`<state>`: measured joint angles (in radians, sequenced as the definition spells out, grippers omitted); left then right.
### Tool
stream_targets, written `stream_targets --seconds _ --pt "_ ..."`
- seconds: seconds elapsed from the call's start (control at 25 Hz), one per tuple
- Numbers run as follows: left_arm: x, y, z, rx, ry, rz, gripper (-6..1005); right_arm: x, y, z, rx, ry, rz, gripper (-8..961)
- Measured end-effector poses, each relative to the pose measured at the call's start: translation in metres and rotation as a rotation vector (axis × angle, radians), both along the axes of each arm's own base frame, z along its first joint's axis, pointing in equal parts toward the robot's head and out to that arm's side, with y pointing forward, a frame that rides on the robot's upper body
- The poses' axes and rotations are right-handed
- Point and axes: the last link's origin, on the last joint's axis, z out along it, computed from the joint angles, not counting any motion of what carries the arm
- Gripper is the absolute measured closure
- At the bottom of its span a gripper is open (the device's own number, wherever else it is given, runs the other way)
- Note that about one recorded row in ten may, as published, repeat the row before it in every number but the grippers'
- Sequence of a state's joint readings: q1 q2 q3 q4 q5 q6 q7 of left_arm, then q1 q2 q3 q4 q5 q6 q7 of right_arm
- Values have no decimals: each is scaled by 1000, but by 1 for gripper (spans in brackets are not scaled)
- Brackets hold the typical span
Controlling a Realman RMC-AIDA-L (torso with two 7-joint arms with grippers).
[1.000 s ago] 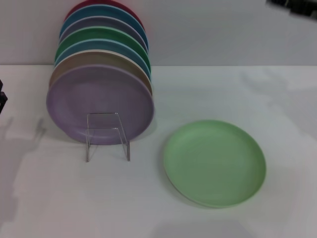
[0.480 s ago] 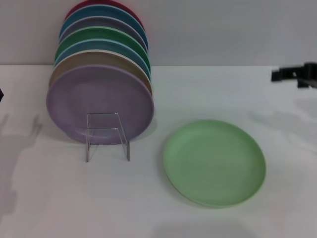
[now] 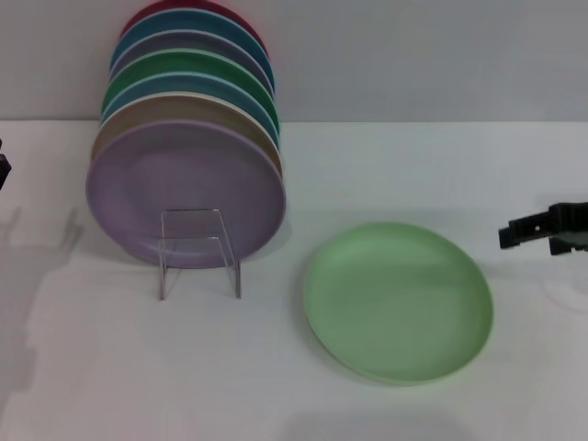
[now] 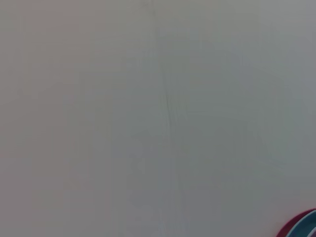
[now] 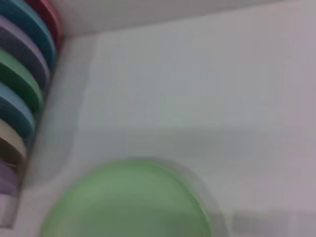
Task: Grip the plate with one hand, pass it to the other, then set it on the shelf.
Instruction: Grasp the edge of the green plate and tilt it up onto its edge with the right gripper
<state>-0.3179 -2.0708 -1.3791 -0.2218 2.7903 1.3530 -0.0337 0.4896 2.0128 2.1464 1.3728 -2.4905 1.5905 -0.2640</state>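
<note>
The light mint-green plate (image 3: pixel 397 301) lies flat on the white table, right of centre. It also fills the lower part of the right wrist view as a blurred plate (image 5: pixel 128 202). My right gripper (image 3: pixel 516 231) reaches in from the right edge and hovers just right of the plate's far rim, apart from it. Only a black sliver of my left gripper (image 3: pixel 3 170) shows at the far left edge. The wire shelf (image 3: pixel 199 250) stands left of the plate, its squarish front loop in front of a lavender plate (image 3: pixel 184 193).
Several coloured plates (image 3: pixel 188 92) stand upright in a row on the shelf behind the lavender one, back to the grey wall; their edges (image 5: pixel 22 98) show in the right wrist view. The left wrist view shows bare wall and a red-and-teal plate rim (image 4: pixel 301 224).
My right gripper has come down from the upper right corner to table level beside the plate's right side. The plate and shelf have not moved.
</note>
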Motion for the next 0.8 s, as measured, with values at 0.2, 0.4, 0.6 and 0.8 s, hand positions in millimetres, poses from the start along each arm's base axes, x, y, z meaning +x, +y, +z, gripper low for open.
stream_targets --seconds 0.2,0.4,0.6,0.8 --pt "2 1 0 2 -2 -6 193 4 7 -4 -37 -52 -14 126" --pt "1 1 0 -1 -9 -6 194 1 10 -16 -78 -53 -3 127" --pt "2 1 0 -1 -11 -7 194 0 15 -22 -89 -56 1 128" --pt "3 3 0 -1 -7 -10 195 2 18 -22 -87 -107 2 130"
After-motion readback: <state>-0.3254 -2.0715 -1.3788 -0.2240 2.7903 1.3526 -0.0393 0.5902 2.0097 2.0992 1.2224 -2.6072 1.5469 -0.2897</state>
